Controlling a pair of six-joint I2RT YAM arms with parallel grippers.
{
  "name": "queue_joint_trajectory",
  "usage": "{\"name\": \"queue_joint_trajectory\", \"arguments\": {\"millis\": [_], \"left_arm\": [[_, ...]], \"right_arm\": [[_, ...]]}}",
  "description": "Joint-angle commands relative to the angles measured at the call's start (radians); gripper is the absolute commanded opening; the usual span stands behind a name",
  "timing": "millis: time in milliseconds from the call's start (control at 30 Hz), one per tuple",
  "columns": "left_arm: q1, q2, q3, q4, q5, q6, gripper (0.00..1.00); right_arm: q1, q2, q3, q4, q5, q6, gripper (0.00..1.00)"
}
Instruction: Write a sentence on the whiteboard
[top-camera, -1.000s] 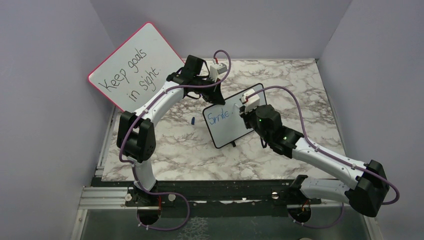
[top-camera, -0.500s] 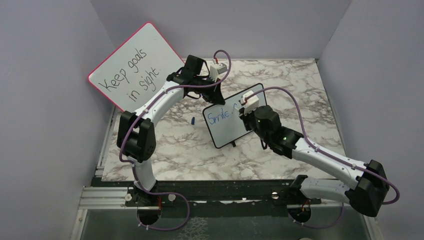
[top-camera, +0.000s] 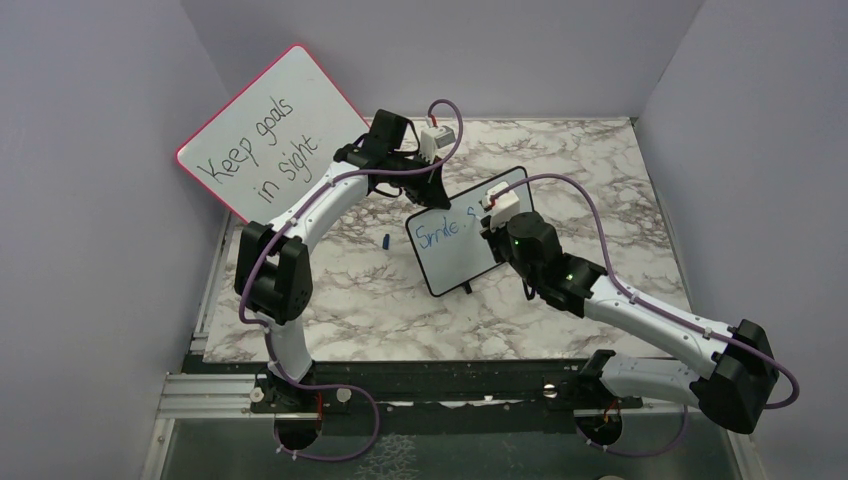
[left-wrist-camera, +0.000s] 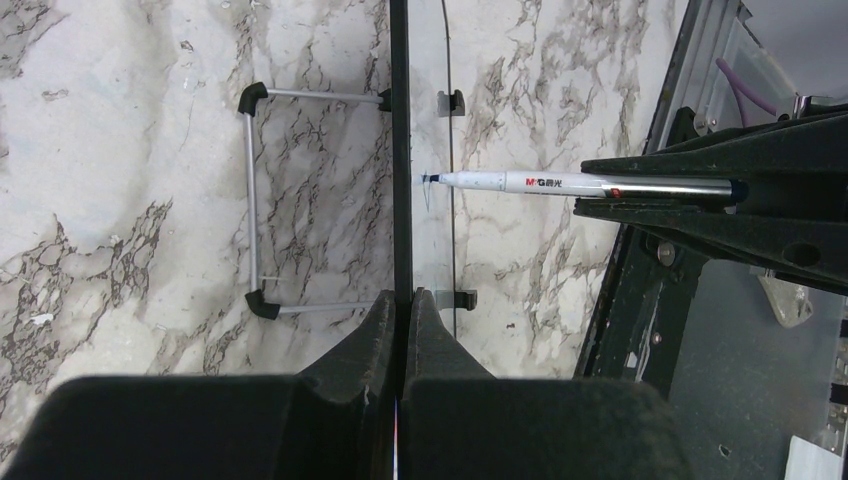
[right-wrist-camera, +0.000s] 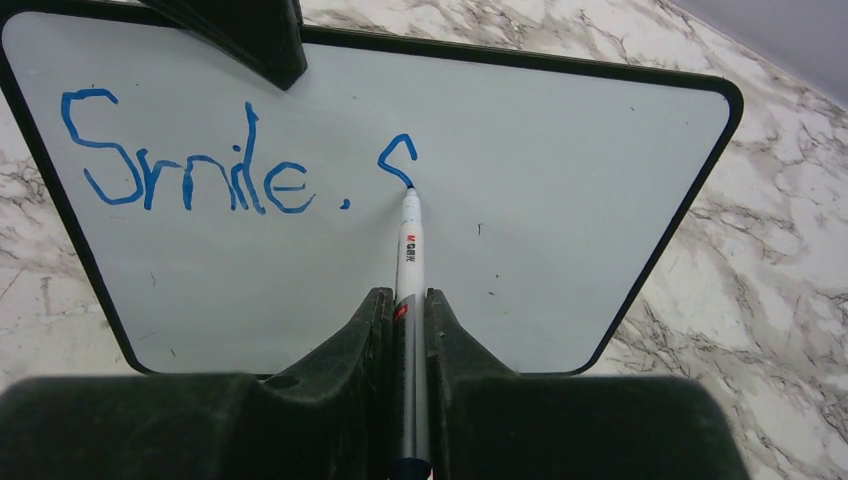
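Sentence (right-wrist-camera: 190, 170) reads "Smile." plus part-formed S — rest outstanding; right gripper (right-wrist-camera: 408, 305) clamps marker (right-wrist-camera: 411, 240), left gripper (left-wrist-camera: 403, 300) pinches whiteboard (right-wrist-camera: 560, 200) edge

A small blue object (top-camera: 386, 241) beside the whiteboard (top-camera: 450, 262) looks like the marker's cap.

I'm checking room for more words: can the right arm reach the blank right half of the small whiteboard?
Probably yes: the right gripper holds the marker with its tip on the whiteboard, and nothing covers the bare stretch beside it.
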Motion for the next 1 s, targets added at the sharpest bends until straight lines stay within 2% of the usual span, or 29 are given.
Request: {"name": "queue_joint_trajectory", "arguments": {"millis": [0,500,967], "left_arm": [[-0.027,0.028,0.015,-0.046,-0.01,0.027,0.0],[-0.027,0.025,0.013,-0.048,-0.01,0.028,0.0],[-0.027,0.028,0.012,-0.052,-0.026,0.029,0.0]], "right_arm": [[-0.003,-0.005,0.002,-0.043,-0.038,0.02,0.01],[-0.002,0.006,0.015,0.015,-0.149,0.057,0.01],[-0.002,-0.083,-0.01,0.036,-0.023,0.042,0.01]]}}
